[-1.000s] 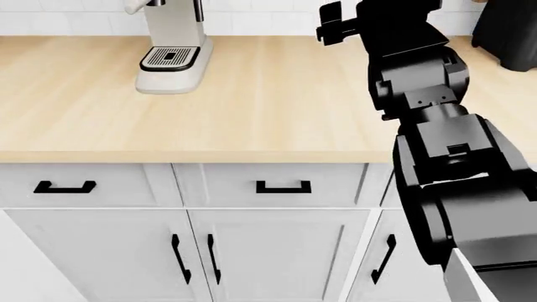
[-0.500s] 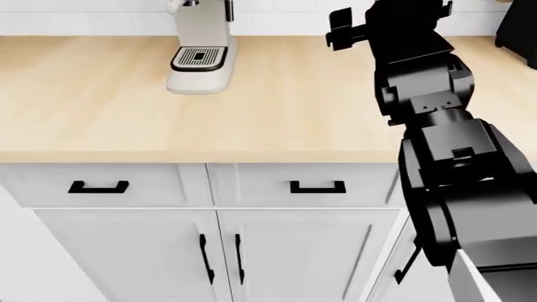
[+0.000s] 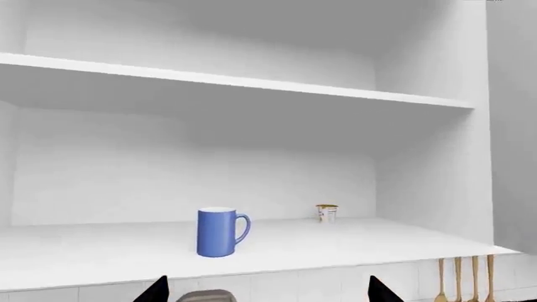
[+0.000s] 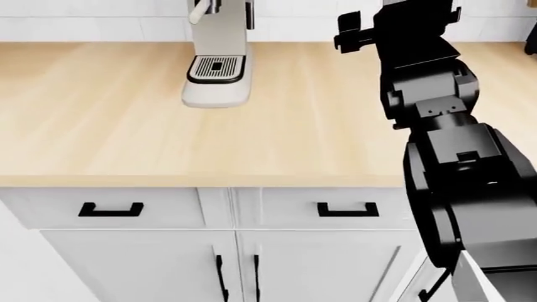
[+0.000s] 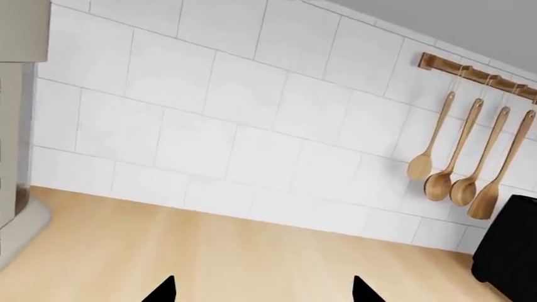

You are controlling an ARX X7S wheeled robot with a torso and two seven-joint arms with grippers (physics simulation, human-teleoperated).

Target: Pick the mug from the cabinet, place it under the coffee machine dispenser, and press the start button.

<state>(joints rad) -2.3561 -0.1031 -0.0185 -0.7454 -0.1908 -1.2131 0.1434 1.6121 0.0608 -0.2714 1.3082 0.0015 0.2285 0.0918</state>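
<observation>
The blue mug [image 3: 220, 231] stands upright on the lower shelf of the open cabinet [image 3: 100, 251], handle turned to the side. My left gripper [image 3: 266, 294] is open below and in front of the shelf, apart from the mug, with nothing between its fingertips. The cream coffee machine [image 4: 218, 60] stands at the back of the counter with its black slotted drip tray [image 4: 216, 68] bare. The cream rod handle [image 4: 199, 11] and dark spout of the dispenser show at the frame's top. The start button is out of view. My right gripper [image 5: 261, 292] is open over the counter, holding nothing.
A small pale cup [image 3: 326, 212] sits further back on the mug's shelf. Wooden spoons [image 5: 461, 170] hang on the tiled wall beside a black appliance [image 5: 507, 251]. My right arm [image 4: 436, 126] rises over the wooden counter [image 4: 109, 113]. Drawers and doors [image 4: 143, 207] lie below.
In the head view the coffee machine and counter have drifted right and down as the view shifted. The right arm keeps the same pose.
</observation>
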